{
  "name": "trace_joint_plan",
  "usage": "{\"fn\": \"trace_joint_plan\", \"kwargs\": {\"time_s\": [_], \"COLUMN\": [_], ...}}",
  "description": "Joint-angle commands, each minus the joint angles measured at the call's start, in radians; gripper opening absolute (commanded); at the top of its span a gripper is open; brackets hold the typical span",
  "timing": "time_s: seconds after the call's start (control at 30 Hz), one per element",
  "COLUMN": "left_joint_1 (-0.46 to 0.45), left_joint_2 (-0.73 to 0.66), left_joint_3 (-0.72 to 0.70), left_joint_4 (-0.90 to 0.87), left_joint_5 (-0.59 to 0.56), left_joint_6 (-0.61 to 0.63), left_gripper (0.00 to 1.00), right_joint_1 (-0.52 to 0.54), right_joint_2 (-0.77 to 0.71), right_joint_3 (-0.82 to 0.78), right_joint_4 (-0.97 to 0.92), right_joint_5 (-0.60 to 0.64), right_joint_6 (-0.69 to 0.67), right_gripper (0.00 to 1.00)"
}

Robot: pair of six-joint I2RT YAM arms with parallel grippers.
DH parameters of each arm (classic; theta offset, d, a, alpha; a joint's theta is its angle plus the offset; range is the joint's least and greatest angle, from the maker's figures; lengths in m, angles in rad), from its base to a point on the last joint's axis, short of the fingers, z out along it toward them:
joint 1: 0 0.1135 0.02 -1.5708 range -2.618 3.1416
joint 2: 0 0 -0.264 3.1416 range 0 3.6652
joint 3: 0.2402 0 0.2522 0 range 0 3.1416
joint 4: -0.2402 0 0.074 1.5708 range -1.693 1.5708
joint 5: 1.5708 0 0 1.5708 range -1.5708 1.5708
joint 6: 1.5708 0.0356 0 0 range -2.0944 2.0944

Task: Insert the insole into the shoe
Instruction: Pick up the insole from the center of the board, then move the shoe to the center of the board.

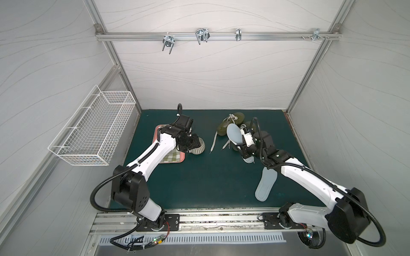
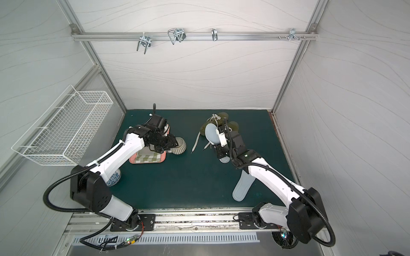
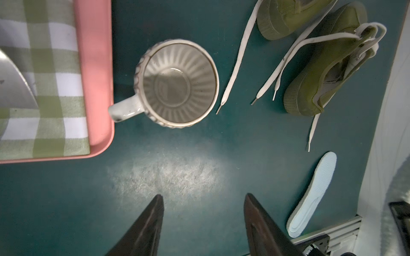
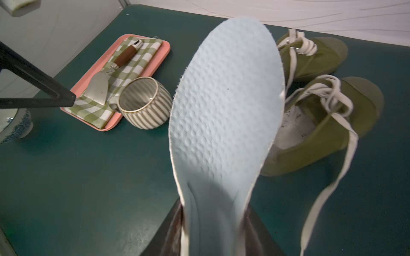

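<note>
Grips a pale blue insole [image 4: 226, 106] by its heel end with the right gripper [image 4: 213, 223], jaws clamped on both side edges. Holds it clear of the green mat [image 1: 199, 181], toe end aimed toward 11 o'clock in both top views, close beside the open mouth of the nearer olive shoe [image 4: 321, 137]; cannot tell whether touching. Not yet inside either shoe.

At about 1 o'clock from the mat's middle, the nearer olive shoe, with the second shoe [image 4: 319, 55] just beyond it toward 12 o'clock. Loose white laces [image 1: 214, 141] trailing toward 7 o'clock.

At 4 o'clock, flat on the mat, a second insole [image 1: 265, 186], its toe end tucked under the right arm.

Hangs the left gripper [image 3: 203, 199] wide apart and empty above bare mat. Just beside it, a ribbed mug [image 3: 177, 82], upright, next to a pink tray [image 3: 97, 66] with a checked cloth [image 3: 55, 66], at 10 o'clock.
</note>
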Motion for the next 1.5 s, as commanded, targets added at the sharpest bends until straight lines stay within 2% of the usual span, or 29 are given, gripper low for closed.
{"fn": "trace_joint_plan", "kwargs": {"time_s": [0.0, 0.3, 0.63, 0.83, 1.03, 1.27, 1.37, 1.47], "left_joint_1": [-0.028, -0.075, -0.075, -0.075, -0.077, -0.079, -0.082, -0.09], "left_joint_2": [0.086, 0.404, 0.746, 0.882, 0.975, 1.022, 1.023, 1.016], "left_joint_3": [0.126, 0.469, 0.89, 1.048, 1.1, 1.122, 1.121, 1.116], "left_joint_4": [-0.014, 0.052, 0.098, 0.127, 0.139, 0.133, 0.123, 0.123], "left_joint_5": [-0.048, -0.042, 0.008, 0.008, 0.036, 0.035, 0.042, 0.046], "left_joint_6": [0.055, 0.083, 0.036, 0.01, -0.016, -0.028, -0.029, -0.021], "left_gripper": [0.59, 0.59, 0.58, 0.52, 0.48, 0.22, 0.22, 0.26], "right_joint_1": [-0.053, -0.191, -0.239, -0.261, -0.291, -0.301, -0.305, -0.309], "right_joint_2": [-0.05, -0.131, -0.151, -0.15, -0.162, -0.173, -0.179, -0.178], "right_joint_3": [-0.011, -0.04, -0.051, -0.031, -0.03, -0.028, -0.029, -0.031], "right_joint_4": [-0.11, -0.175, -0.199, -0.221, -0.23, -0.246, -0.249, -0.249], "right_joint_5": [-0.03, -0.112, -0.165, -0.187, -0.22, -0.237, -0.239, -0.242], "right_joint_6": [0.01, 0.013, 0.017, 0.004, 0.005, 0.006, 0.004, 0.006], "right_gripper": [0.41, 0.41, 0.41, 0.41, 0.4, 0.4, 0.4, 0.4]}}
